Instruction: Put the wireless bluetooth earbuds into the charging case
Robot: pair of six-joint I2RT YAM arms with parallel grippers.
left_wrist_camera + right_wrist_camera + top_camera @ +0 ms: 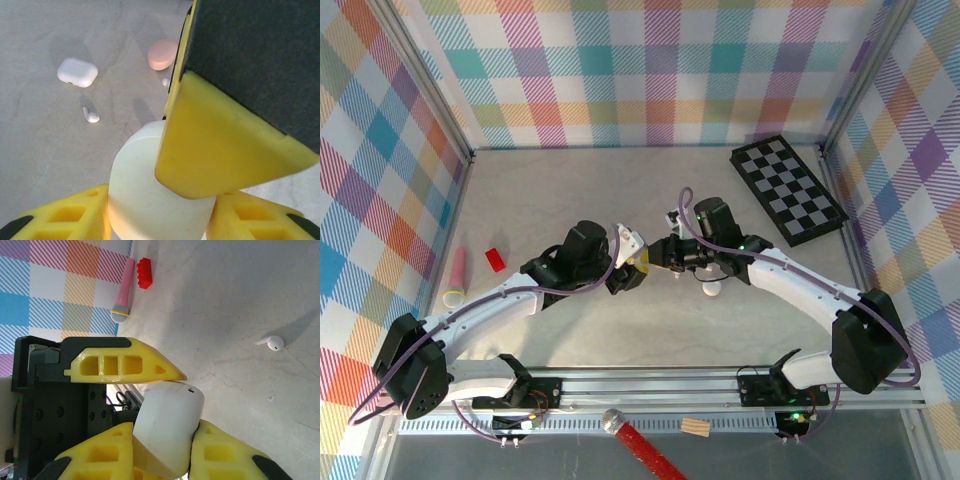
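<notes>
A white charging case (145,195) is held above the table between both grippers where the arms meet. My left gripper (160,202) is opening around it, one yellow finger on each side. My right gripper (162,432) is shut on the same charging case (167,430), and one of its fingers (220,150) crosses in front of the case in the left wrist view. In the top view the left gripper (632,270) and right gripper (662,258) are tip to tip. A white earbud (90,116) lies on the table, and another earbud (165,81) lies by a pink case. The right wrist view has one white earbud (272,343) on the table.
A second white case (77,72) and a pink case (162,54) lie on the table beyond the grippers. A pink toy microphone (456,275) and a red brick (496,259) sit at the left. A checkerboard (788,190) lies at the back right.
</notes>
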